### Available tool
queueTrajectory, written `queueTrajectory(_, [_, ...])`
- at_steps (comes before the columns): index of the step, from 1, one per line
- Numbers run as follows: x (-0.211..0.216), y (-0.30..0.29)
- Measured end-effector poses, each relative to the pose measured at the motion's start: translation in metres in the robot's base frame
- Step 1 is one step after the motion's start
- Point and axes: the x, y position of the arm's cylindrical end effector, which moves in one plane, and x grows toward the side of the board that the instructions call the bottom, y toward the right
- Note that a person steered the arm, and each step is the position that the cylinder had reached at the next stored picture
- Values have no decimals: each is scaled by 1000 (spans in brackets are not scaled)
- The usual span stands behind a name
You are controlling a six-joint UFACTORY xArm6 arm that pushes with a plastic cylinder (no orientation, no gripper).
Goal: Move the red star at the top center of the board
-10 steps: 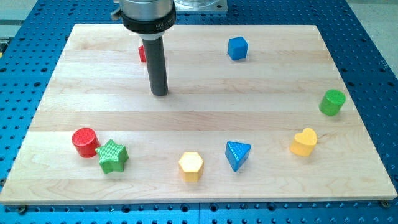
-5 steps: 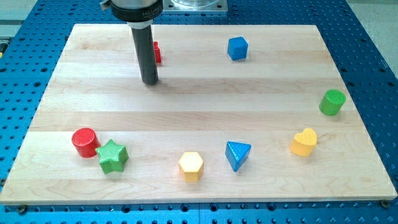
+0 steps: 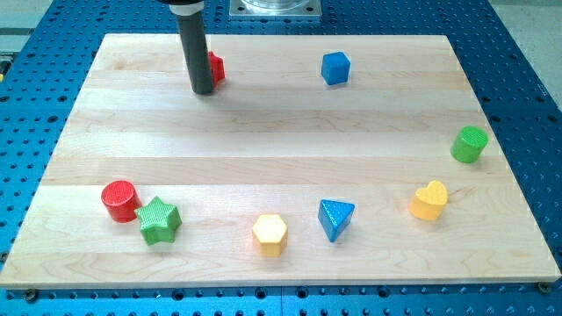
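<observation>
The red star (image 3: pixel 216 67) lies near the view's top, left of centre, on the wooden board (image 3: pixel 281 167). The dark rod hides most of it; only its right part shows. My tip (image 3: pixel 203 90) rests on the board just left of and slightly below the star, touching it or nearly so.
A blue cube (image 3: pixel 335 68) sits at the top, right of centre. A green cylinder (image 3: pixel 469 144) is at the right edge. Along the bottom lie a yellow heart (image 3: pixel 428 200), a blue triangle (image 3: pixel 335 218), a yellow hexagon (image 3: pixel 270 234), a green star (image 3: pixel 159 220) and a red cylinder (image 3: pixel 119 200).
My tip has moved towards the view's top and a little left, from below the red star to its left side. The star shows slightly nearer the view's top than before.
</observation>
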Motion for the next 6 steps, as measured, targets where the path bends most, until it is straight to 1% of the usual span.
queueTrajectory(1, [-28,-7])
queueTrajectory(2, [-3,-50])
queueTrajectory(3, [-34,-90])
queueTrajectory(4, [-61,-54])
queueTrajectory(5, [-65,21])
queueTrajectory(6, [-33,39])
